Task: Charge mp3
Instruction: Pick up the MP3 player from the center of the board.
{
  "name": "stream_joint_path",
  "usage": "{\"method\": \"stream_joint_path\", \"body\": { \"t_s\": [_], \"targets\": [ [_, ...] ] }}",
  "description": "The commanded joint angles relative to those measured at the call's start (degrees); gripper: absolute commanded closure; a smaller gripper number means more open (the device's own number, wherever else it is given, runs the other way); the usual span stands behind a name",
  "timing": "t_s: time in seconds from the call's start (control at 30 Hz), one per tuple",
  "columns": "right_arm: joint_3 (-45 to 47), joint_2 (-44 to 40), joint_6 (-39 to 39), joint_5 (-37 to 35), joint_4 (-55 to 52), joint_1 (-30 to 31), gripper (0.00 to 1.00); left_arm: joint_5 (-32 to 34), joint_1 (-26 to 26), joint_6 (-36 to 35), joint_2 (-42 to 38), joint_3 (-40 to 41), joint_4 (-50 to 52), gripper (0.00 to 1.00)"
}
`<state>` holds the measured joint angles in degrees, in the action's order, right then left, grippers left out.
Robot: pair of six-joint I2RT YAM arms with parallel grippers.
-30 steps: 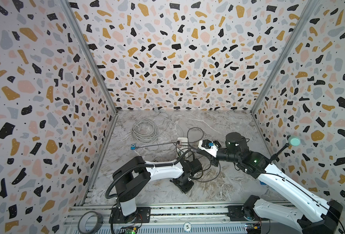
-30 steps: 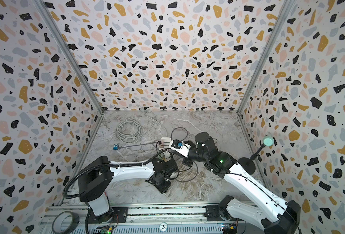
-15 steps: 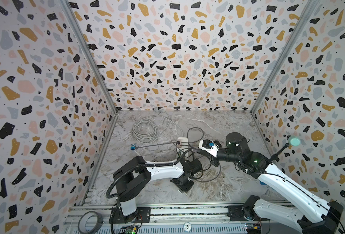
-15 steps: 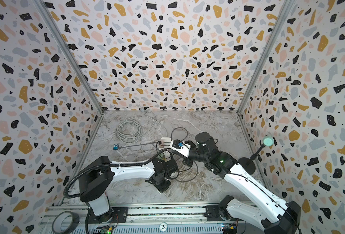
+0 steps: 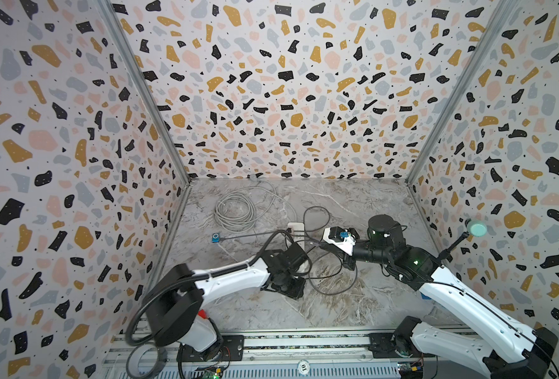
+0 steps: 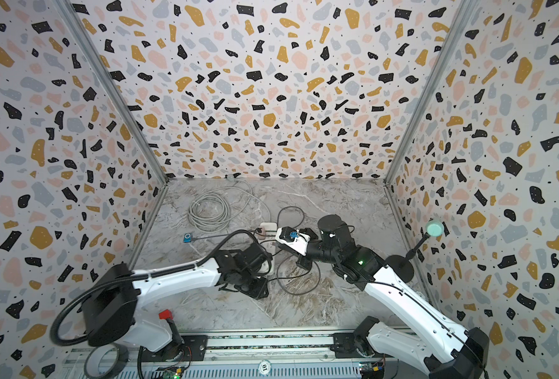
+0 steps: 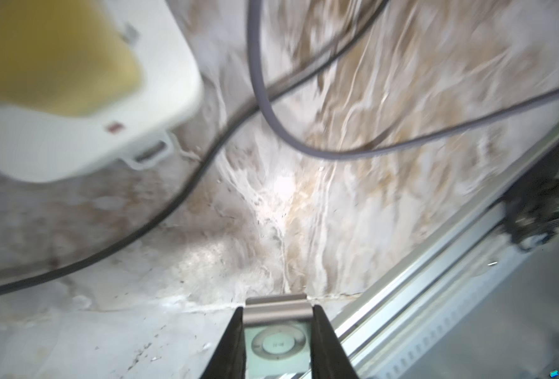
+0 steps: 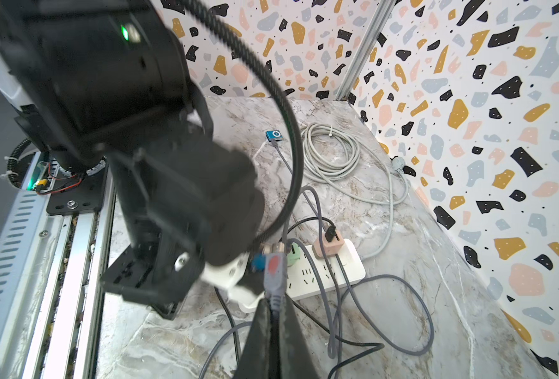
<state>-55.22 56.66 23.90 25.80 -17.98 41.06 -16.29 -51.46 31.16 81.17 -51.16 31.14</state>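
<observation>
In the left wrist view a small silver mp3 (image 7: 278,343) with a round control wheel sits between my left gripper (image 7: 278,311) fingers, which are shut on its two sides just above the marble floor. In both top views that gripper (image 5: 288,285) points down near the front of the white power strip (image 5: 296,228). My right gripper (image 8: 274,306) is shut on a grey cable plug (image 8: 274,270) with a red mark. The plug is held in the air close to the left wrist, over the power strip (image 8: 332,270).
A blue player (image 5: 216,238) with a cable in it lies left of the strip. A coil of pale cable (image 5: 235,211) lies further back. Dark cables (image 5: 334,279) loop between the arms. A green-topped stand (image 5: 475,228) is by the right wall, and the metal rail (image 5: 304,341) along the front.
The left gripper's jaws have narrowed onto the mp3. The left arm has lifted and turned, the right arm stays almost where it was, and the right gripper keeps its hold on the plug.
</observation>
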Motion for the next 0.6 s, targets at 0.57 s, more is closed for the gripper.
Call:
{"method": "stream_joint_path", "body": {
  "t_s": [0.57],
  "targets": [
    [-15.8,15.3,13.4,2.8,-16.6,7.2,1.0,-14.6,20.2,17.0,-27.3,9.9,-12.5,1.0]
  ]
}}
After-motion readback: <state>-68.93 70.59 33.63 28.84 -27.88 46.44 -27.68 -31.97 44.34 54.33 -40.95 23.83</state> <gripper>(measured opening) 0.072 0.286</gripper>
